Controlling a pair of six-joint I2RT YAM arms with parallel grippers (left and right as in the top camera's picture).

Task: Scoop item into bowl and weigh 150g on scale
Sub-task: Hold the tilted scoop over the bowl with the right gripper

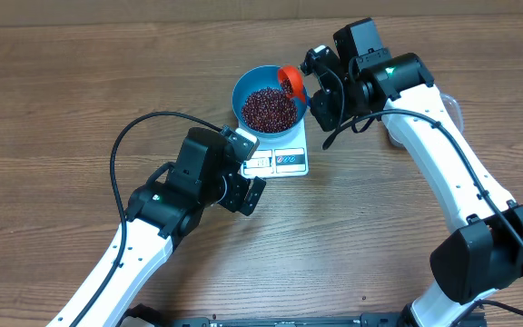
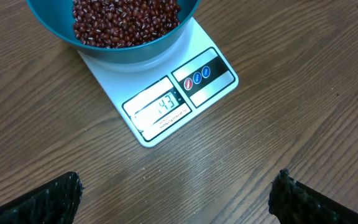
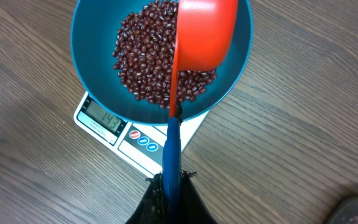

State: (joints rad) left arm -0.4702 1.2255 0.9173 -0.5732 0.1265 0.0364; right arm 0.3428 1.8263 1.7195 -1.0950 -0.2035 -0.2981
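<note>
Your beans (image 1: 269,107) lie in a loose heap inside the one blue bowl (image 1: 241,91), far too many to count. The bowl sits on the single white scale (image 1: 291,162) and hides the back of it from overhead; the front with the display shows. The display (image 3: 107,120) reads 143 in the right wrist view, and in the left wrist view too. Three round buttons (image 2: 197,77) sit beside it. One orange scoop (image 3: 204,34) with a blue handle is tipped over the bowl, its inside partly in view from overhead. The right end effector (image 3: 171,190) is clenched on that handle. The left end effector (image 2: 176,193) is released, with the whole gripper showing above the tabletop (image 2: 291,124) near the scale. A pale shape (image 1: 450,107) behind the right arm is too hidden to identify.
</note>
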